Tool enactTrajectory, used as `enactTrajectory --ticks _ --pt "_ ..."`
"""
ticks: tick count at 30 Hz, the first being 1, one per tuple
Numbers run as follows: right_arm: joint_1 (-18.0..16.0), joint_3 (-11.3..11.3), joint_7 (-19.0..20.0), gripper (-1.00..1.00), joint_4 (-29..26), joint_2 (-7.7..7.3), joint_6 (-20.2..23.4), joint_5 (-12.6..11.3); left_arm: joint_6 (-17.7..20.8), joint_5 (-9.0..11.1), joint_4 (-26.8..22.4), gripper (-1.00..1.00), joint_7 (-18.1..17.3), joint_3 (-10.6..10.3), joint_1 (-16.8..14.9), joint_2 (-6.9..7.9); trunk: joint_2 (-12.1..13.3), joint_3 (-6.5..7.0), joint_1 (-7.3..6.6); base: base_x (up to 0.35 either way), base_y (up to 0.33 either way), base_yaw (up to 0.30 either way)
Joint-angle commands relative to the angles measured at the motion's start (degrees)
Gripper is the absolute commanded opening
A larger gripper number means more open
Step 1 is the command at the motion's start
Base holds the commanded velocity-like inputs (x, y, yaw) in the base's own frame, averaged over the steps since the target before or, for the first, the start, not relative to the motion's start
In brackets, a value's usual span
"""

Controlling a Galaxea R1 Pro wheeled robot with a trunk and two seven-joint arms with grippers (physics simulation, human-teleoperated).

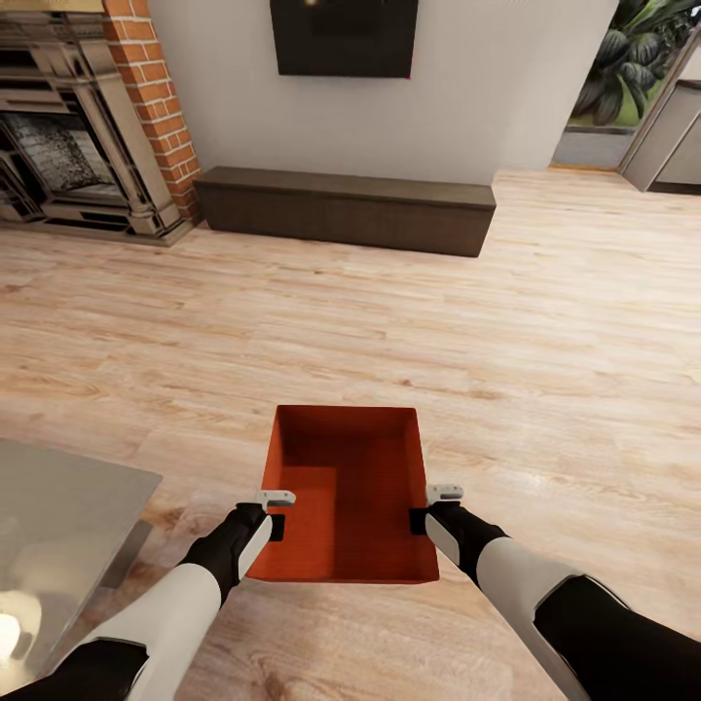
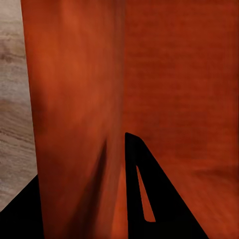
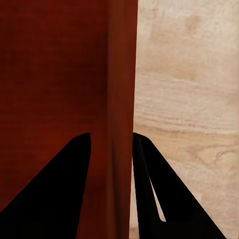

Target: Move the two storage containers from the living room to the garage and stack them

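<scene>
Storage container (image 1: 346, 497): near centre, over the wood-plank floor (image 1: 545, 350), between the two grippers.
Left gripper (image 1: 275, 514): on the container's left wall, one finger inside, one outside.
Right gripper (image 1: 428, 508): on its right wall, likewise astride.
Low table (image 1: 58, 516): near left.
Long cabinet (image 1: 346, 207): far centre, against the wall.
Fireplace (image 1: 68, 136): far left, beside the cabinet.
Screen (image 1: 344, 37): on the wall above the cabinet.
Plant (image 1: 633, 58): far right.

Fireplace (image 1: 68, 127), wall screen (image 1: 343, 37) (dark), plant (image 1: 633, 58)
</scene>
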Motion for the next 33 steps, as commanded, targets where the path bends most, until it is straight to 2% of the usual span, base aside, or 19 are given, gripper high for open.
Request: enactTrajectory --ticks 1,33 --pt "0.0 1.8 0.0 -1.0 -0.4 -0.04 0.2 -1.1 0.2 1.7 2.7 -1.0 0.6 -1.4 0.0 0.21 0.4 0.15 -0.23 0.0 0.0 0.0" --pt "0.0 1.9 -0.1 -1.0 -0.4 0.07 0.1 -1.1 0.2 1.7 2.7 -1.0 0.7 -1.4 0.0 0.21 13.2 5.9 -7.26 0.0 0.0 0.0"
